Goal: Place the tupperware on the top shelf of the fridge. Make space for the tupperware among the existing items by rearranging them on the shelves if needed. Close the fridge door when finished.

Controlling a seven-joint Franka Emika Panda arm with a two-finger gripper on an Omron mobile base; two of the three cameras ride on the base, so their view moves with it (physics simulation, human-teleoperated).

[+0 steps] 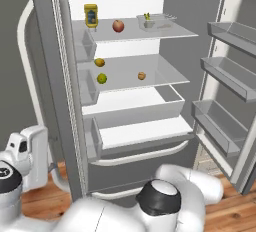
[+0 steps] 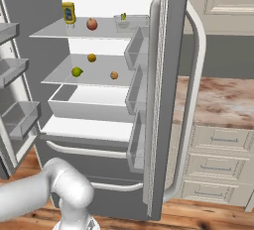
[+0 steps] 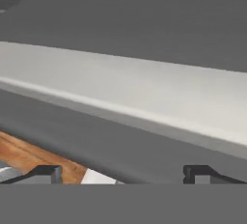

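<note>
Translucent tupperware (image 1: 155, 22) sits on the fridge's top shelf (image 1: 175, 32), far above my jaws (image 3: 123, 172), which gape wide, empty, facing the left door's outside. Doors remain open; swinging up carelessly could clip a door rack (image 1: 220, 126).

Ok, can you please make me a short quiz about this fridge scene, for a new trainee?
1. True or false: the tupperware sits on the top shelf of the fridge.
2. Which thing stands just left of the red apple on that shelf? A) a yellow jar B) a lime C) a milk carton
3. Fill in: in the hand view, the fingers stand ___ (open or shut), with nothing between them.

Key: 1 true; 2 A; 3 open.
</note>
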